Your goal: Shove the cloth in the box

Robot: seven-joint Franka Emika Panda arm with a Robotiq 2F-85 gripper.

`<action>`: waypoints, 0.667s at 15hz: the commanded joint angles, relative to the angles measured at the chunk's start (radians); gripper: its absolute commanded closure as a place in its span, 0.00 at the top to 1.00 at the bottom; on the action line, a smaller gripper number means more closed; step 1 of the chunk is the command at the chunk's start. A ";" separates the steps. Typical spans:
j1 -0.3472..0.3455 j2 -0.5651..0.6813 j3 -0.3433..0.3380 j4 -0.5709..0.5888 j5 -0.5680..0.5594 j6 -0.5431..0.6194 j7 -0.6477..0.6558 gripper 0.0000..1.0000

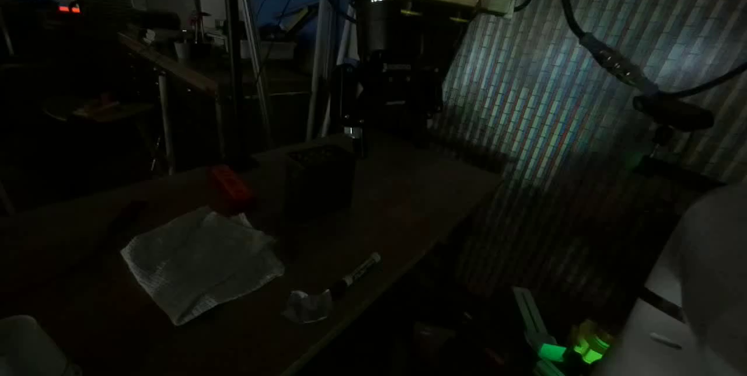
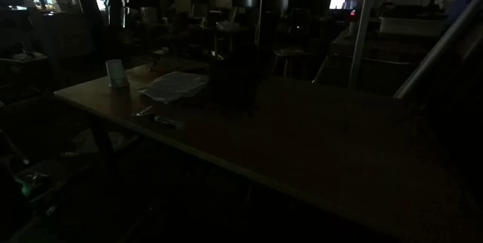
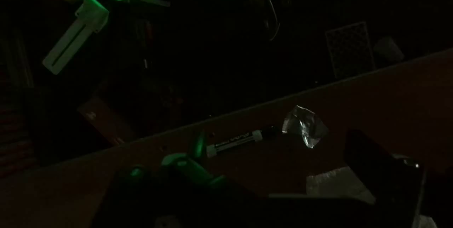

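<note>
In an exterior view the cloth lies wrinkled on the table, so a shallow pinch may slip or drag it. At its 1 o'clock, the red object could be swept along. At the cloth's 2 o'clock stands the box, narrower than the cloth; corners could hang out. At the box's 2 o'clock hangs the gripper, 2 fingers spread wide, holding nothing; a low swing could topple the box.

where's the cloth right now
In an exterior view, the cloth lies on the table, left of centre in the picture, just nearer the camera than the red object and left of the dark box.
</note>
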 commanded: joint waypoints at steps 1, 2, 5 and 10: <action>0.003 0.000 -0.003 0.006 -0.001 -0.001 0.001 1.00; 0.003 -0.002 -0.003 0.010 -0.001 -0.002 0.001 1.00; 0.003 -0.004 -0.002 0.013 -0.001 -0.002 0.001 1.00; 0.007 0.010 0.005 0.029 -0.007 0.002 -0.004 1.00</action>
